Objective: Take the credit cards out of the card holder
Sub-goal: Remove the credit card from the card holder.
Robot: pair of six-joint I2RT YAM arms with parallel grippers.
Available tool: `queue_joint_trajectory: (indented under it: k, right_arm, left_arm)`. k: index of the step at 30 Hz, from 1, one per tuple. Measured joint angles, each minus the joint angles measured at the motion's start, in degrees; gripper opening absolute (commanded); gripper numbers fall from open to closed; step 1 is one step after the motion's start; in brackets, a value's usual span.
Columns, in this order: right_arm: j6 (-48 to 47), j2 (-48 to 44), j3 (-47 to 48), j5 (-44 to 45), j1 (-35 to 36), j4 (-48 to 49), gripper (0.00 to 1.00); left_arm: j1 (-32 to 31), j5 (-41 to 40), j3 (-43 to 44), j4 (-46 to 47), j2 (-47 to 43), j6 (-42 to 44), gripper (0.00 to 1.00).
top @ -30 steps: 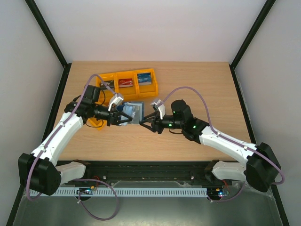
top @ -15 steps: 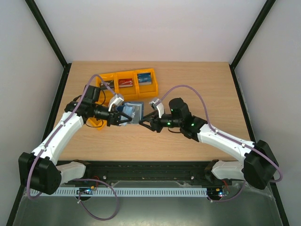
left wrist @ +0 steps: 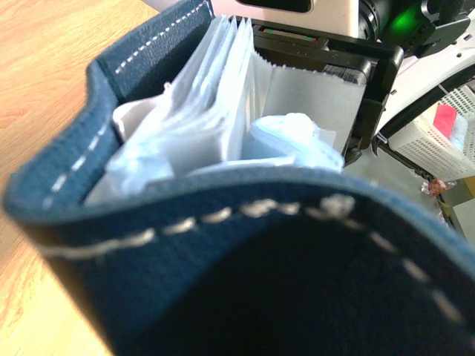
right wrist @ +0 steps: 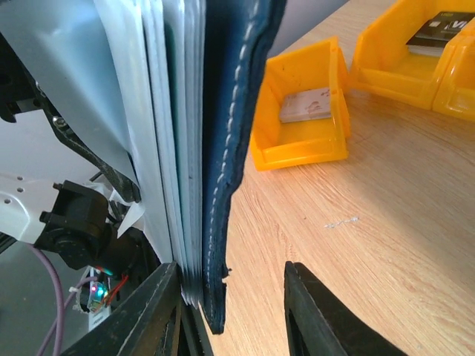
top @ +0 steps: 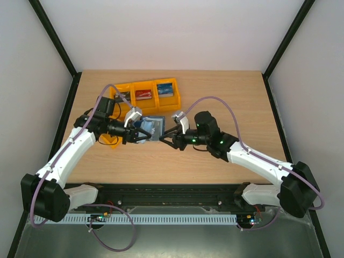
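Observation:
The card holder (top: 153, 127) is a navy booklet held up off the table between the two arms. My left gripper (top: 138, 134) is shut on its left side. In the left wrist view the navy cover (left wrist: 223, 252) fills the frame and hides my fingers, and pale clear sleeves (left wrist: 200, 126) fan out behind it. My right gripper (top: 167, 140) is open at the holder's right edge. In the right wrist view (right wrist: 231, 271) its fingers straddle the navy cover (right wrist: 237, 111) and the sleeves (right wrist: 167, 148) without closing. No card shows inside the sleeves.
Three orange bins (top: 145, 103) stand in a row behind the holder, with a dark card (top: 122, 97), a red card (top: 143, 94) and a blue card (top: 165, 90). A fourth orange bin (right wrist: 330, 152) by the left arm holds a pale card (right wrist: 304, 105).
My right gripper has moved a little left, closer onto the holder's edge. The left gripper and the holder have stayed about where they were.

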Motion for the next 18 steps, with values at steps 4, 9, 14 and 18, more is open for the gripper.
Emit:
queue_joint_trajectory:
  k: [4, 9, 14, 18]
  right_arm:
    - [0.5, -0.8, 0.0, -0.1, -0.6, 0.9, 0.37]
    - [2.4, -0.2, 0.1, -2.0, -1.1, 2.4, 0.37]
    - [4.8, 1.5, 0.1, -4.7, -1.6, 4.6, 0.36]
    - [6.1, 2.3, 0.1, -6.4, -1.8, 5.4, 0.36]
  left_arm:
    - [-0.2, 0.2, 0.4, -0.2, 0.0, 0.6, 0.02]
    - [-0.3, 0.3, 0.4, -0.8, 0.0, 1.0, 0.02]
    - [-0.2, -0.2, 0.4, -1.3, 0.0, 1.2, 0.02]
    - [-0.2, -0.8, 0.4, -1.3, 0.0, 1.2, 0.02]
